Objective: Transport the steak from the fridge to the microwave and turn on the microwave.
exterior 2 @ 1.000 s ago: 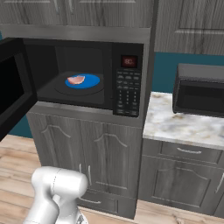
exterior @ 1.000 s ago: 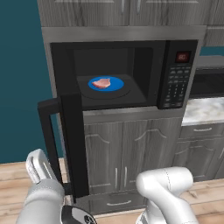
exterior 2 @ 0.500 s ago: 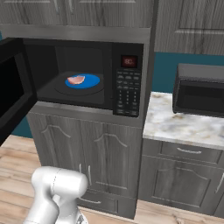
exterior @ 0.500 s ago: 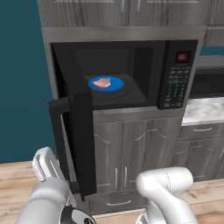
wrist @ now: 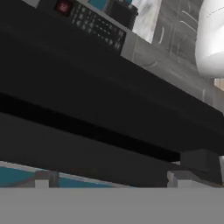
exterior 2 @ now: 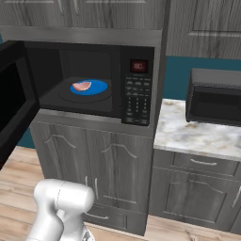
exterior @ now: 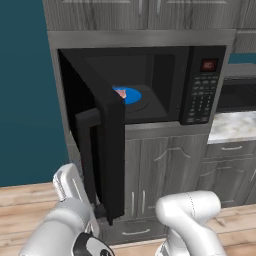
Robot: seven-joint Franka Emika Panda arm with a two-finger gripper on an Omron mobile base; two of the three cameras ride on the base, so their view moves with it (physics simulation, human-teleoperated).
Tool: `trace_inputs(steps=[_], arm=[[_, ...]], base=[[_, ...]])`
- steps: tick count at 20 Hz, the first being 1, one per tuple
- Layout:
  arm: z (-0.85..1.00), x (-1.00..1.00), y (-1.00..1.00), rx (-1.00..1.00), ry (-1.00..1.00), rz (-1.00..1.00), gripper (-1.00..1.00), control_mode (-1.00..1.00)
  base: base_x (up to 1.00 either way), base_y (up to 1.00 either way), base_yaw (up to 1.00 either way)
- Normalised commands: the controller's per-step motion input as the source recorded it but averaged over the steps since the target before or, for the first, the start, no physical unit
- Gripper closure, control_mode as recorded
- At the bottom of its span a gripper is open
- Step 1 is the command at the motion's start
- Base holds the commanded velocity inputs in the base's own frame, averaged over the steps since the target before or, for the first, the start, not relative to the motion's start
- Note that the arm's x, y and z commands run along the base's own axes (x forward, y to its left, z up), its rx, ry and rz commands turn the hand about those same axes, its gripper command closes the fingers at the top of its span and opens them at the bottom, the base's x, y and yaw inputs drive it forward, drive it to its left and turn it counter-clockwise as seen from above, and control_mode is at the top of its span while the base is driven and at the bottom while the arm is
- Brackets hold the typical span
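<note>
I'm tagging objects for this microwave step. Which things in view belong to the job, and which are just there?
Job:
steak, on the blue plate
microwave, its door partly open
gripper, open, by the door

Just there:
second dark oven on the marble counter
grey cabinets

Black microwave door (wrist: 109,109) ran as a broad dark band across the middle of the frame, close to the lens. Keypad (wrist: 96,27) and red display (wrist: 64,6) sat upper left. Grey cabinet fronts (wrist: 175,48) upper right. Fingers (wrist: 43,179) low in frame, set wide apart.
</note>
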Motion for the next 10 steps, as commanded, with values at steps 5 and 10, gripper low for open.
trace_inputs(steps=[5, 10], arm=[[-0.02, 0.00, -0.47, 0.02, 0.00, -0.15, -1.00, -1.00], [0.00, 0.00, -0.52, 0.03, 0.00, -0.15, -1.00, -1.00]], base=[[0.00, 0.00, 0.00], [0.00, 0.00, 0.00]])
